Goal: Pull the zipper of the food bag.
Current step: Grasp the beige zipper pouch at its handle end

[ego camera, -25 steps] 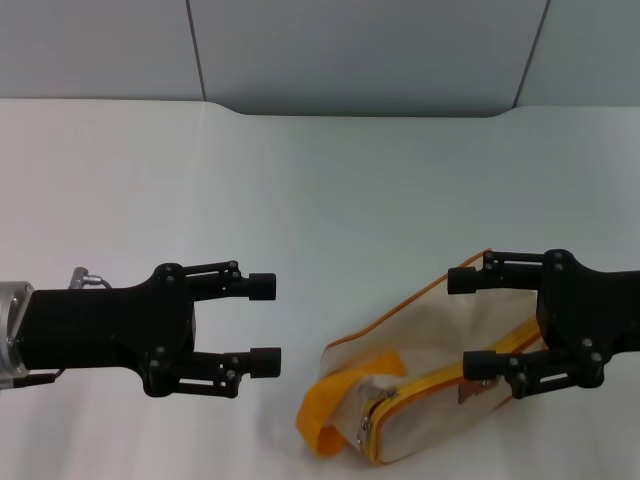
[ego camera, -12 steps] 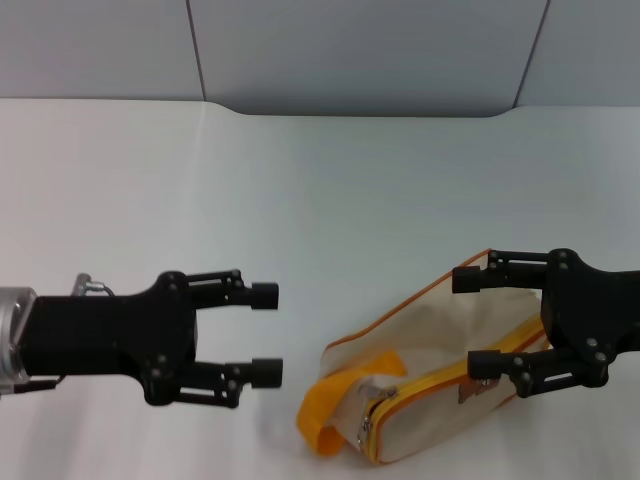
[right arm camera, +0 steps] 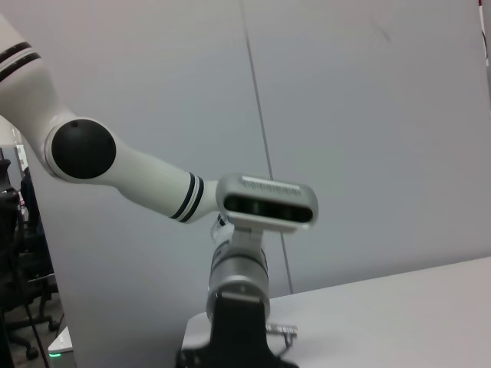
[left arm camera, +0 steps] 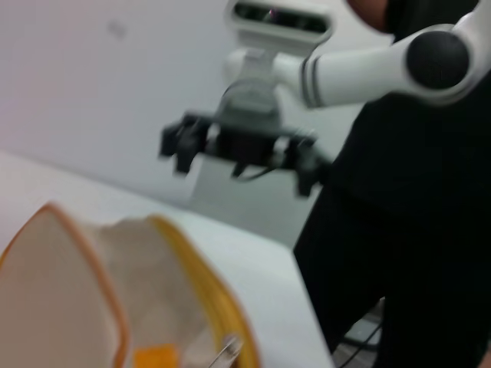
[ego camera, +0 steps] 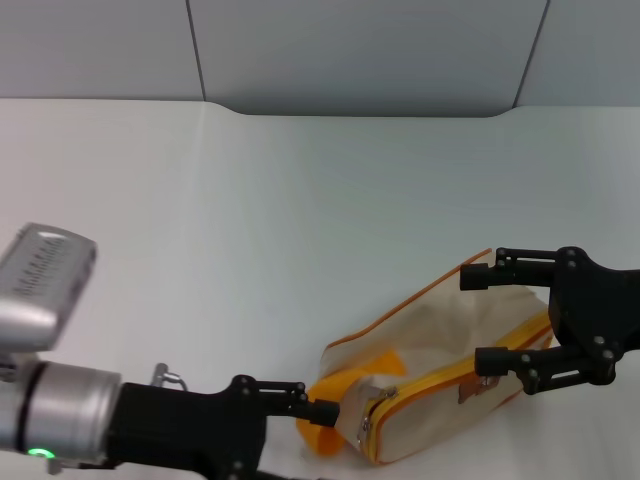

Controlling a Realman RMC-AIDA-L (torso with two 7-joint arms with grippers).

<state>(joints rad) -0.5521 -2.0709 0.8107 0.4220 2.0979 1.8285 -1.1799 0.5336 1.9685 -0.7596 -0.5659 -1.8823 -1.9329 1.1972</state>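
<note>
The cream food bag [ego camera: 430,350] lies on its side on the white table [ego camera: 300,200] at the front right, its strap loop [ego camera: 328,405] at its left end. The orange-yellow zipper [ego camera: 450,378] runs along its near edge, with the silver pull tab [ego camera: 365,428] at the left end. My left gripper [ego camera: 320,445] is low at the front edge, its upper finger [ego camera: 322,408] touching the strap loop, its lower finger out of frame. My right gripper [ego camera: 480,320] is open over the bag's right end. The left wrist view shows the bag [left arm camera: 69,291], zipper [left arm camera: 199,287] and pull tab [left arm camera: 228,351].
The table's far edge meets a grey panelled wall [ego camera: 360,50]. The left wrist view shows my right gripper [left arm camera: 239,149] farther off. The right wrist view shows my left arm's wrist camera [right arm camera: 266,203] and a wall behind.
My left arm has swung down and right, from beside the bag to its strap loop at the front edge. My right gripper has shifted slightly right.
</note>
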